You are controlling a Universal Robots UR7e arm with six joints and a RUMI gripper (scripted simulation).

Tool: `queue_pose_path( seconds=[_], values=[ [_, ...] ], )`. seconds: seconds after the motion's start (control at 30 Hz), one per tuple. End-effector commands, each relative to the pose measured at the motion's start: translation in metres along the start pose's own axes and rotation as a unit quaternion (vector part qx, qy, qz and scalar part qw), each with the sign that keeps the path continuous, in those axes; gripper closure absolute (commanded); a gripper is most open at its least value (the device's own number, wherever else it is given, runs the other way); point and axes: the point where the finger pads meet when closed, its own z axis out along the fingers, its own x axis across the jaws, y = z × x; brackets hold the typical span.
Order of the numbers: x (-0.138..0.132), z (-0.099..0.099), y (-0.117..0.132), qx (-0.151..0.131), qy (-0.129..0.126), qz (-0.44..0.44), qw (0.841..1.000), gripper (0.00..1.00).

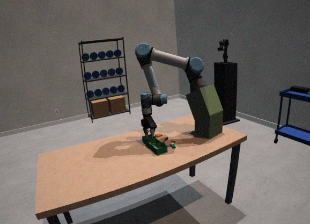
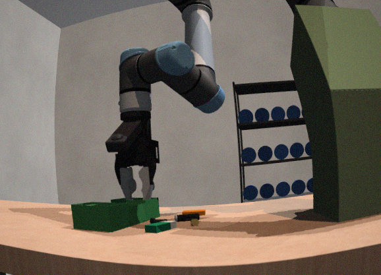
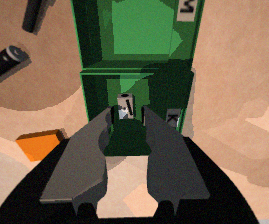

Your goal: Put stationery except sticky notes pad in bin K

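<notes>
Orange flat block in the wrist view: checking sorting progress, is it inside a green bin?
No, the orange flat block lies on the tan table top, left of the green bin.

— What is seen around the wooden table (image 1: 80, 173)?

— Grey walls (image 1: 40, 44) and a grey floor (image 1: 268, 179) are seen. Behind the table, a black wire shelf rack (image 1: 104, 77) is set against the wall, loaded with blue discs (image 1: 101, 55) and two cardboard boxes (image 1: 108, 106).

— And to the table's right?

— A black pedestal (image 1: 226, 91) is placed in the corner, and a blue cart (image 1: 293, 114) is parked beyond it. Broad shadows are cast across the tabletop.
</notes>
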Motion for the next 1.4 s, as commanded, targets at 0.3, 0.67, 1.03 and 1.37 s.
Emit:
queue_pose_path(
  seconds=[0.3, 0.67, 1.03, 1.37],
  values=[
    [0.0, -0.012, 0.0, 0.0, 0.001, 0.0, 1.0, 0.82],
    [0.0, -0.026, 0.0, 0.0, 0.001, 0.0, 1.0, 0.82],
    [0.0, -0.052, 0.0, 0.0, 0.001, 0.0, 1.0, 0.82],
    [0.0, -0.052, 0.0, 0.0, 0.001, 0.0, 1.0, 0.82]
  ],
)
